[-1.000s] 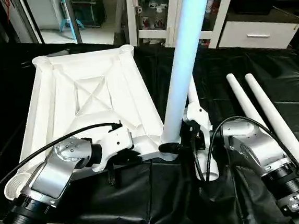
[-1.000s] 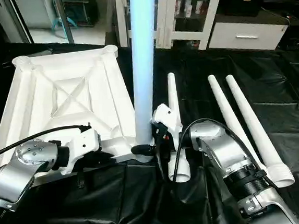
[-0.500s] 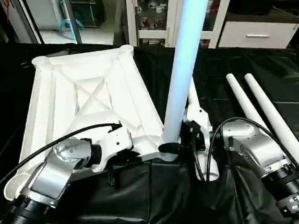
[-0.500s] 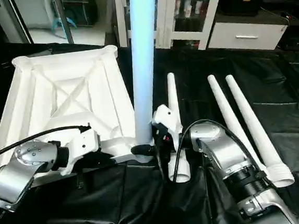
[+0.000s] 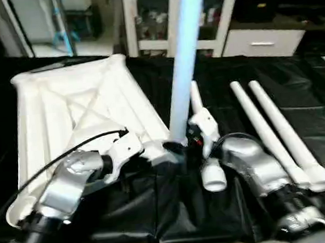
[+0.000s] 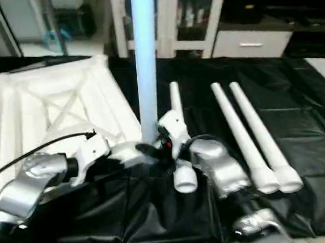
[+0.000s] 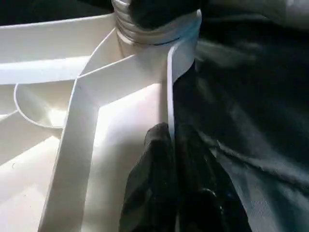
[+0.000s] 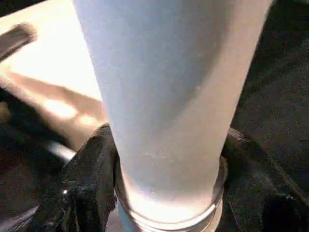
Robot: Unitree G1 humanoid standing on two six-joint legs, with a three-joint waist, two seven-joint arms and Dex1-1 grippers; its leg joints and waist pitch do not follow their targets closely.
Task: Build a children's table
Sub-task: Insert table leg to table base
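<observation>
- Since a second ago the whole view has swung, so the spare legs only seem shifted, but the tabletop has turned a little; both grippers still hold as before.
- Upright leg [image 6: 146, 60] stands vertical, base in the near corner socket [image 7: 145, 29].
- Right gripper [image 8: 166, 193] clasps that leg's base.
- Left gripper [image 7: 171, 150] pinches the tabletop's rim.
- Three legs [image 5: 265, 126] lie on the black table [image 5: 320, 102], apparently pointing away.
- No legible writing.
</observation>
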